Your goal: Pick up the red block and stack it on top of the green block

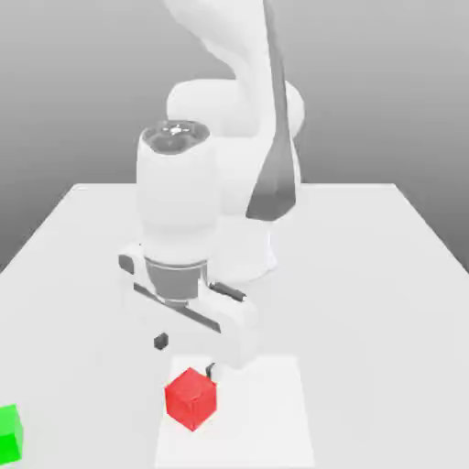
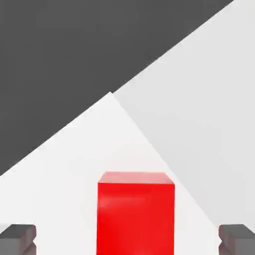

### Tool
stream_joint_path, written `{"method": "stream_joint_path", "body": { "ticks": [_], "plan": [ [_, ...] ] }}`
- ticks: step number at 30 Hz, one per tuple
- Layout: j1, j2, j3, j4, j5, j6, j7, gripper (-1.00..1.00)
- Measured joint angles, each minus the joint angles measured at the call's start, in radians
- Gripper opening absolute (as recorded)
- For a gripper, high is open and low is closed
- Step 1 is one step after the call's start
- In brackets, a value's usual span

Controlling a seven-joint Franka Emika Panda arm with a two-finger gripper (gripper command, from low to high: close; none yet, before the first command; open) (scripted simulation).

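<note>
A white table (image 1: 366,275) filled the lower part of the exterior view, its far edge running level across the scene and its side edges spreading outward toward the near side. A slightly brighter white rectangular patch (image 1: 275,412) lay on the table's near part, near the middle. Behind the table stood a plain grey backdrop (image 1: 82,82), darker toward the table. In the hand view the table (image 2: 199,99) met a dark grey ground (image 2: 64,60) along a slanting edge.

The red block (image 1: 191,398) looks smooth and matt. The surface (image 1: 366,275) is plain, smooth white. The arm (image 1: 179,211) is mostly matt.
</note>
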Motion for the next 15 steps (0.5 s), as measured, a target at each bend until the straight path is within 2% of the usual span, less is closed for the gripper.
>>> {"method": "stream_joint_path", "body": {
  "ticks": [3, 4, 10, 15],
  "plan": [
    [0.012, 0.109, -0.015, 0.014, -0.014, 0.092, 0.012, 0.00],
    [0.014, 0.129, -0.018, 0.017, -0.017, 0.108, 0.014, -1.00],
    [0.015, 0.138, -0.019, 0.018, -0.020, 0.118, 0.017, -1.00],
    [0.005, 0.002, -0.004, -0.002, 0.003, 0.001, 0.001, -1.00]
  ]
}}
